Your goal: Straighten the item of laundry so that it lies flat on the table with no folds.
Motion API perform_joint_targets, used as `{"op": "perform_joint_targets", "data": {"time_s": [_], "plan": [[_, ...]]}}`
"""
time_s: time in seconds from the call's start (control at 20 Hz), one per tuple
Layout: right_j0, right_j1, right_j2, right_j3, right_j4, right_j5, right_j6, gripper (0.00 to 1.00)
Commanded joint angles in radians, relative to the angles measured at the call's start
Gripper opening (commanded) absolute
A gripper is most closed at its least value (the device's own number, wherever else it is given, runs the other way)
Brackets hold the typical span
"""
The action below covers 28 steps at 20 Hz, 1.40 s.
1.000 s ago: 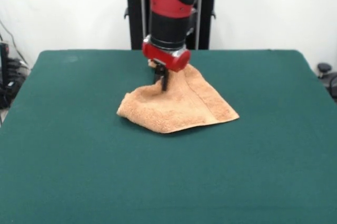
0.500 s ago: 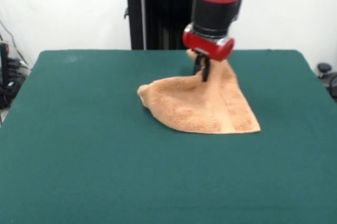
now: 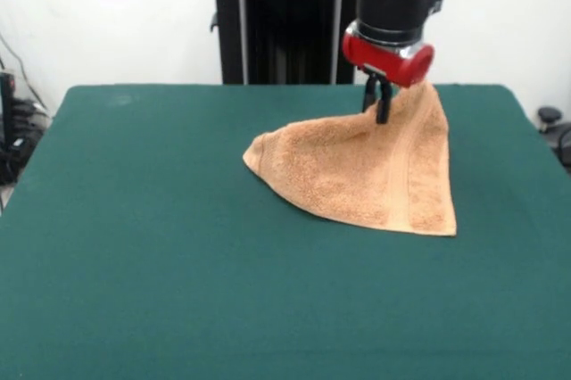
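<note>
The item of laundry is an orange-tan terry towel, lifted at its far right corner and draped down in a rough triangle onto the dark green table. A woven band runs down its right side toward the low corner at the front right. My gripper hangs from the red and black arm above the towel's top, shut on the raised corner. The towel's left and front edges rest on the table, and the part under the raised cloth is hidden.
The black pedestal stands behind the table's far edge. Dark cables and gear sit off the table at the left edge and at the right edge.
My gripper has moved to the right and a little upward, dragging the towel with it. The cloth has stretched out from a crumpled heap into a taller, wider triangle.
</note>
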Motion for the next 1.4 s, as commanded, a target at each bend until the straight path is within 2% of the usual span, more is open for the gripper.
{"op": "perform_joint_targets", "data": {"time_s": [0.05, 0.2, 0.45, 0.5, 0.95, 1.4], "plan": [[0.009, 0.026, 0.103, 0.063, 0.085, 0.044, 0.23, 0.0], [-0.019, 0.012, 0.154, 0.099, 0.127, 0.021, 0.241, 0.0], [-0.034, 0.101, 0.244, 0.096, 0.173, -0.141, 0.283, 0.0], [-0.047, 0.121, 0.266, 0.107, 0.173, -0.187, 0.293, 0.0], [-0.083, 0.207, 0.341, 0.154, 0.17, -0.326, 0.341, 0.0], [-0.082, 0.322, 0.397, 0.165, 0.143, -0.465, 0.389, 0.0]]}}
